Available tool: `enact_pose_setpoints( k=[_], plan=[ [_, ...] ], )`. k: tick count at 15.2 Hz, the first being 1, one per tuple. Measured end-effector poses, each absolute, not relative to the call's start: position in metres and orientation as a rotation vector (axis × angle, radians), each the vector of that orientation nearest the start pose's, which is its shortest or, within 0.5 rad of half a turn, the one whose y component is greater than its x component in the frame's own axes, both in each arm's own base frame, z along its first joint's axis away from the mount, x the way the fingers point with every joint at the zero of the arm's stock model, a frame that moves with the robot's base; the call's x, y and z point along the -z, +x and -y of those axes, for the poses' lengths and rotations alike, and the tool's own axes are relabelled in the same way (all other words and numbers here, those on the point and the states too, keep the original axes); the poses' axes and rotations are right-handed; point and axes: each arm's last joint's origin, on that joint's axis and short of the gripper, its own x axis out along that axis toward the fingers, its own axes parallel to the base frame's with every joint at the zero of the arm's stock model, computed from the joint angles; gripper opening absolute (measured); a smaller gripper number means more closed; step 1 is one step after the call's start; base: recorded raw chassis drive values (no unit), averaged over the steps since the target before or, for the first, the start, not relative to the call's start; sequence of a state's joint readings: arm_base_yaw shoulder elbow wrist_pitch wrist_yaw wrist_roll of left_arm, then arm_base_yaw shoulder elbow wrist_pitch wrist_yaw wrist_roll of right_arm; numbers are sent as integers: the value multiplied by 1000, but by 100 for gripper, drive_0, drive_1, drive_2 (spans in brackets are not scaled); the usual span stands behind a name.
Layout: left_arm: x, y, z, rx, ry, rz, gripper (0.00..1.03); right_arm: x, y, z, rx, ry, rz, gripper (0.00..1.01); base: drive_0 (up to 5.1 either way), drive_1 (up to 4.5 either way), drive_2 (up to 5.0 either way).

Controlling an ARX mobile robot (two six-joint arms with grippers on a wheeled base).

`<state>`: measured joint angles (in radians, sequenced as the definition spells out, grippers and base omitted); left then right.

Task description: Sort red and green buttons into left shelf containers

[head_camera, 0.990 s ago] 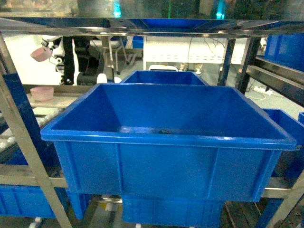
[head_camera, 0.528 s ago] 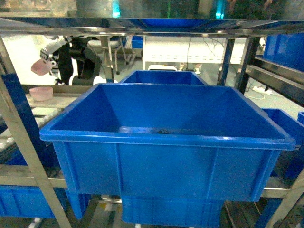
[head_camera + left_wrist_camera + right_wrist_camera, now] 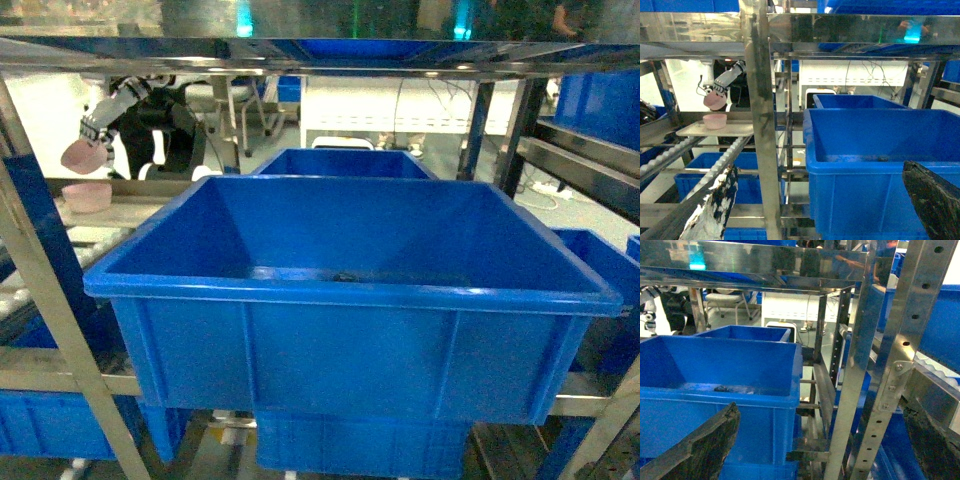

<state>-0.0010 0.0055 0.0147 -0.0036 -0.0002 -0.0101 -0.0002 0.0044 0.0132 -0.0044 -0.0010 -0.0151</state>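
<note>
Head view: glossy ribbed blue bin (image 3: pixel 350 340), thick rim; both claws (image 3: pixel 825 200) (image 3: pixel 825 440) spread wide, pads worn.

Front bin (image 3: pixel 350 330) before rear bin (image 3: pixel 345 162)

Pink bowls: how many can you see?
2. One pink bowl sits on the tray at far left; another pink bowl is held just above it by a distant robot arm. Others may be hidden.

A pink bowl (image 3: pixel 87 195) sits on a pale tray (image 3: pixel 715 130) at the steel shelf's (image 3: pixel 320 55) far left; another robot arm (image 3: pixel 120 105) holds a second pink bowl (image 3: pixel 78 155) above it.
</note>
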Motion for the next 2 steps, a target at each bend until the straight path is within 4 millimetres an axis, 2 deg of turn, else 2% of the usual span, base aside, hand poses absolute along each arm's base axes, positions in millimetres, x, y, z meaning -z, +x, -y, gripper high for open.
enact_pose_setpoints(
  k=[2],
  plan=[
    [-168,97,0,1,-10,6,98,-167,97,0,-1,-15,4,98,0,0,0]
  ],
)
